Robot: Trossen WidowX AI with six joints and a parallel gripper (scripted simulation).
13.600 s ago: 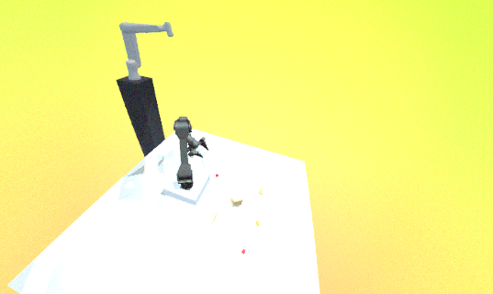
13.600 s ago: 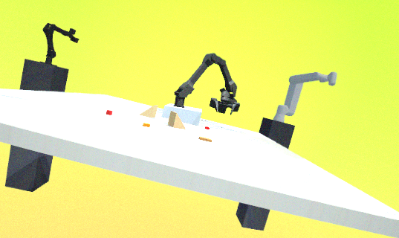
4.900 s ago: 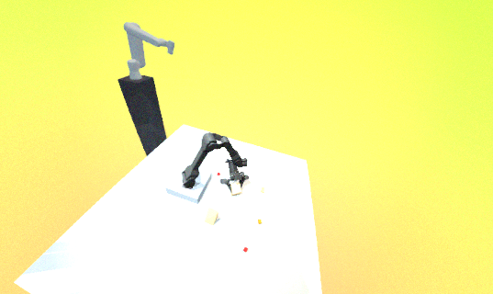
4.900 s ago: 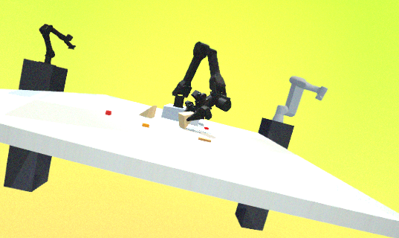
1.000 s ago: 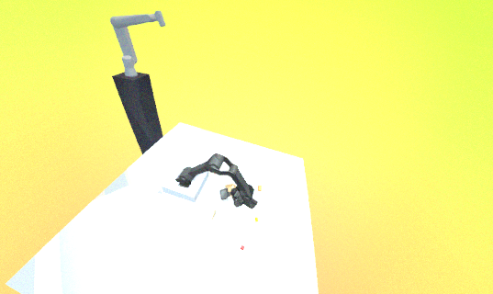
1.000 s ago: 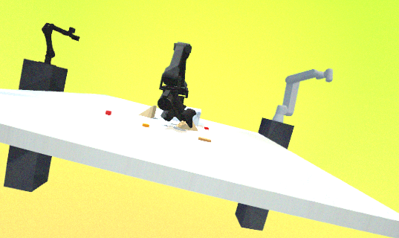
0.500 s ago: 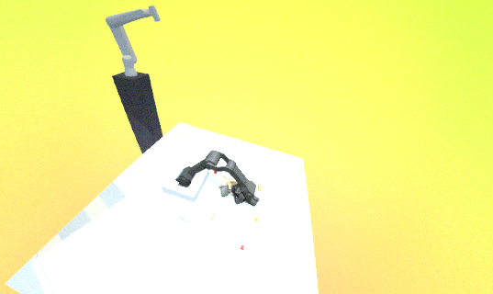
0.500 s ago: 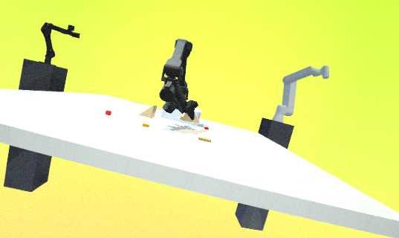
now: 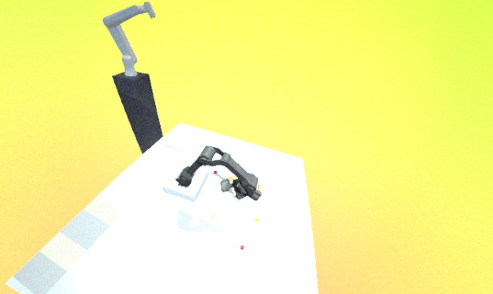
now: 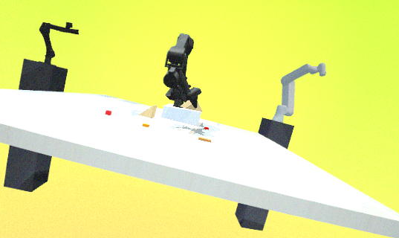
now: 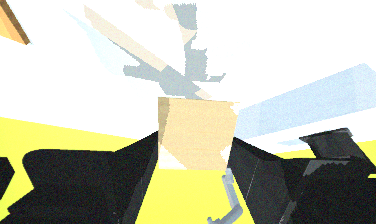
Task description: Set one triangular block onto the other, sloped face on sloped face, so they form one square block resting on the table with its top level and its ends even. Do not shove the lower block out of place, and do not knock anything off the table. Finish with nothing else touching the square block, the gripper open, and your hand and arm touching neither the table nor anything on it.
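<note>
The tool (image 9: 233, 183) (image 10: 187, 105) (image 11: 192, 134) is gripping one triangular block (image 9: 230, 178) (image 10: 191, 105) (image 11: 201, 132) between its fingers and holding it raised above the tabletop (image 9: 279, 230) (image 10: 99, 135) (image 11: 39, 90). The other triangular block (image 9: 208, 217) (image 10: 149, 111) is resting apart, farther than the raised one from the top view's right edge. A pale box (image 9: 179, 194) (image 10: 181, 114) (image 11: 329, 95) is standing toward that view's left edge. In the exterior view, an orange bar (image 10: 204, 140) is lying closer to the front edge than the box, and a red cube (image 10: 108, 112) is sitting left of the loose block.

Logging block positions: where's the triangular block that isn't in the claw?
Exterior view: the free triangular block stands on the table, just left of the white box, behind an orange piece.
</note>
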